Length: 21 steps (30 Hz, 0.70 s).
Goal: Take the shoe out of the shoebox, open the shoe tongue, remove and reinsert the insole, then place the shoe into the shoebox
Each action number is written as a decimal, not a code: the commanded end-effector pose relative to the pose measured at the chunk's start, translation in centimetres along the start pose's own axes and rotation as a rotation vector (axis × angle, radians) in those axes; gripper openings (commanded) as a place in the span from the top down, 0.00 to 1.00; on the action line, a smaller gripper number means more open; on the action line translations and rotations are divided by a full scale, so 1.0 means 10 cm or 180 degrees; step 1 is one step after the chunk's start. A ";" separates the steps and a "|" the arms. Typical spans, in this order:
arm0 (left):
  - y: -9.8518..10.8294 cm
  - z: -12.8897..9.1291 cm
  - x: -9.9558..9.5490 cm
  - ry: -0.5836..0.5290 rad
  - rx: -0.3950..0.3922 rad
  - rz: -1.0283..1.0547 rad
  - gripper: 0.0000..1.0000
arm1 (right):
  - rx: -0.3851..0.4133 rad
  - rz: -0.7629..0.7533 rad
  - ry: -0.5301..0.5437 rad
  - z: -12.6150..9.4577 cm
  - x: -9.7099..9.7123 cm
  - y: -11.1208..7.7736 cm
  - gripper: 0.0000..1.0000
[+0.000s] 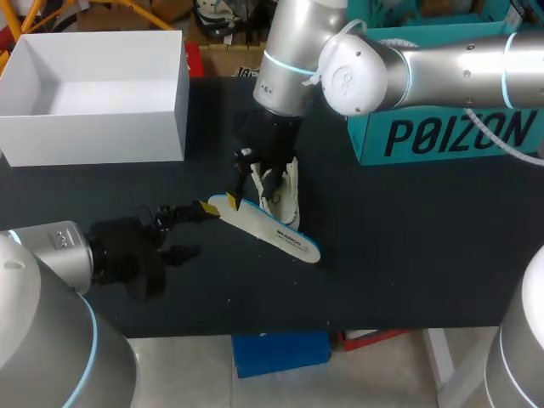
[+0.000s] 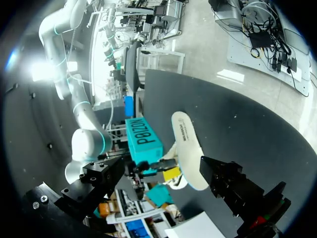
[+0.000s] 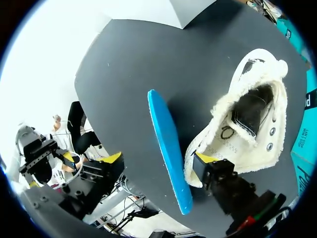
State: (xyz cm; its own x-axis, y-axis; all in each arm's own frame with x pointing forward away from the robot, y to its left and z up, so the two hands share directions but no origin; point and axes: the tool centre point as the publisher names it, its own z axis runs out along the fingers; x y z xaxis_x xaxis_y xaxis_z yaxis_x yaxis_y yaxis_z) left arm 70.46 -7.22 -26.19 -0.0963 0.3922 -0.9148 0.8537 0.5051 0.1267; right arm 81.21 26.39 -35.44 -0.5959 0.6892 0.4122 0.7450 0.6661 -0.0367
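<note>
Left arm (image 1: 42, 323) fills the near left corner, its wrist low over the dark table (image 1: 408, 255). Right arm (image 1: 365, 68) enters from the far right and hangs down over mid-table.

White shoebox (image 1: 93, 93): open-topped, upright, at the table's far left corner.

Teal box (image 1: 442, 127): far right side, partly behind the right arm.

Shoe (image 1: 287, 189): white with a fleecy rim. It is out of the box, on the table at mid-table, directly under the right wrist and well apart from the white shoebox. The opening faces up toward the right wrist camera and shows a dark interior.

Insole (image 1: 274, 233): out of the shoe and just beside it on the near side. It is tipped up on its long edge, white face toward the left arm, blue underside toward the shoe.

Right gripper (image 3: 158, 157): fingers spread wide, clamping nothing. One yellow tip is at the shoe's fleecy rim. The other is beyond the insole and apart from it, so the insole runs between the fingers.

Left gripper (image 1: 202, 228): fingers spread, grasping nothing. One yellow tip is at the insole's nearer end; cannot tell whether it touches.
</note>
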 end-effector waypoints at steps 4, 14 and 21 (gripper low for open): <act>-0.02 -0.01 0.00 -0.0001 -0.0016 0.0008 0.00 | 0.0045 0.0006 -0.0054 0.16 0.04 0.07 0.34; -0.02 -0.01 0.00 -0.0001 -0.0016 0.0008 0.00 | 0.0008 0.0031 -0.0016 0.28 0.05 0.04 0.46; -0.02 -0.01 0.00 -0.0001 -0.0016 0.0008 0.00 | -0.0013 0.0039 0.0007 0.31 0.04 0.04 0.47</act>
State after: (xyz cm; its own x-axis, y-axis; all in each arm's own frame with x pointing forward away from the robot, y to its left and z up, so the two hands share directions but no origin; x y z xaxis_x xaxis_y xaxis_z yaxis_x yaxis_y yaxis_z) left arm 70.45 -7.22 -26.19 -0.0963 0.3922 -0.9148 0.8537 0.5051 0.1267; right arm 80.33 27.75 -37.85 -0.5869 0.6973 0.4115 0.7526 0.6573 -0.0404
